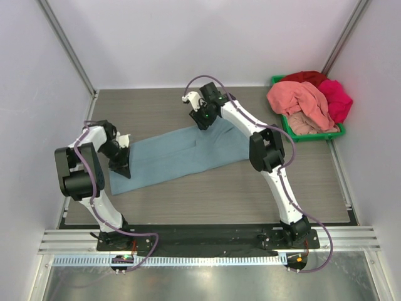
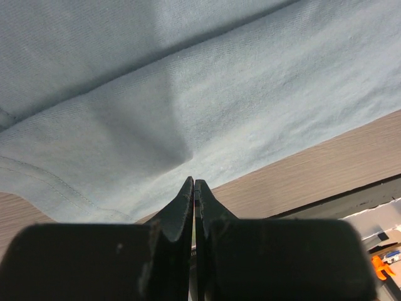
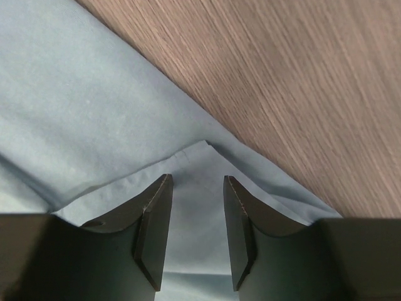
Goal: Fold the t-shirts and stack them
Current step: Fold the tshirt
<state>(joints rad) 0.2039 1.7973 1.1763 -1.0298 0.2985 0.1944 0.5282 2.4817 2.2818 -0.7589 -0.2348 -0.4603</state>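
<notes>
Handling note: the blue-grey t-shirt (image 1: 182,157) is soft, light cloth with no stiffness. It will sag and slide unless it is gripped by an edge or corner, and a hem or folded corner gives the firmest bite. It lies flat on the table (image 1: 219,194) as 1 long strip, running from the left arm toward the far middle.

Remaining stock: the salmon-pink t-shirt (image 1: 297,100), magenta t-shirt (image 1: 338,100) and red t-shirt (image 1: 307,77) are heaped in the green bin (image 1: 313,136) at the far right corner.

Left gripper (image 1: 121,164): it is low at the strip's left end, with the arm bent sharply at the elbow. The jaws are pressed fully together at the cloth's near edge. In the left wrist view the gripper's shadow lies on the cloth beyond the tips, so I judge that it has no pinch of the hem.

Right gripper (image 1: 203,119): the arm is stretched forward with the wrist pointing down at the strip's far edge. The jaws stand partly apart and straddle a folded corner that lies flat beneath them. Nothing is gripped.

Judgement: 2 holds are needed for the next fold, and none is made.
</notes>
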